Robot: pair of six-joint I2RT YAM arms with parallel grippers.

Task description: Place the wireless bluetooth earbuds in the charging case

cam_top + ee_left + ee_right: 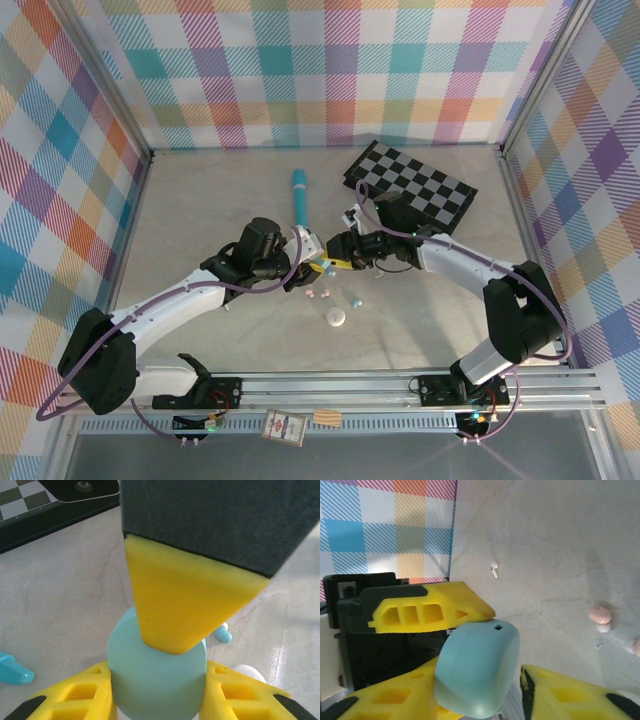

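One pale blue case (150,690) sits clamped in the left claw (157,669); the right claw (482,672) flanks it closely, grip unclear. A pink earbud (599,614) lies on the table (545,530).

Teal pen (299,196) beside checkerboard (415,192)
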